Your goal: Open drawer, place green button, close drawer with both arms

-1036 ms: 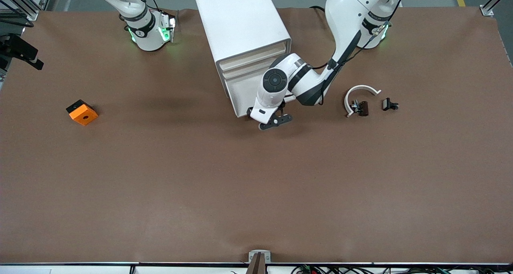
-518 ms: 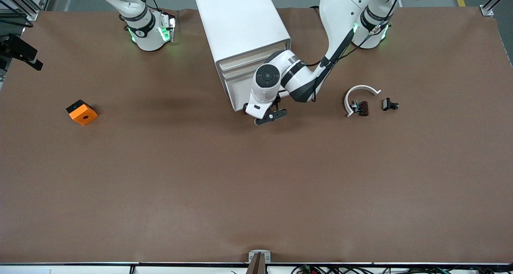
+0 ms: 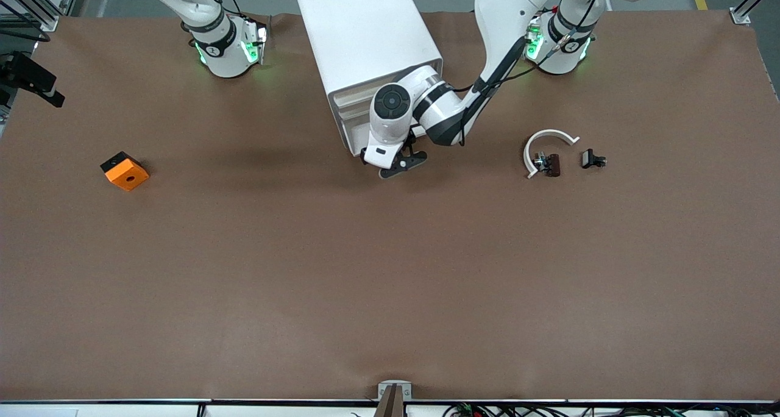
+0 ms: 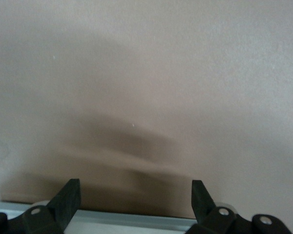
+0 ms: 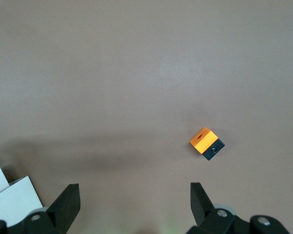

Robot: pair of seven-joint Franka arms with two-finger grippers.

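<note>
The white cabinet [image 3: 365, 33] stands at the back middle of the table, its drawer fronts turned toward the front camera. The lowest drawer [image 3: 356, 133] sits almost level with the other fronts. My left gripper [image 3: 395, 163] is low against that drawer's front, open and empty. In the left wrist view [image 4: 136, 187] a white edge [image 4: 136, 222] runs between the fingers [image 4: 68, 195]. My right gripper [image 5: 134, 192] is open and empty, high over the table; the right arm waits. The button does not show in any view.
An orange block [image 3: 125, 171] lies toward the right arm's end and shows in the right wrist view [image 5: 206, 143]. A white curved band [image 3: 548, 138] with a dark clip [image 3: 548, 163] and a small black clip [image 3: 592, 159] lie toward the left arm's end.
My left gripper has moved toward the cabinet, and the lowest drawer has slid in with it. The right arm has not moved.
</note>
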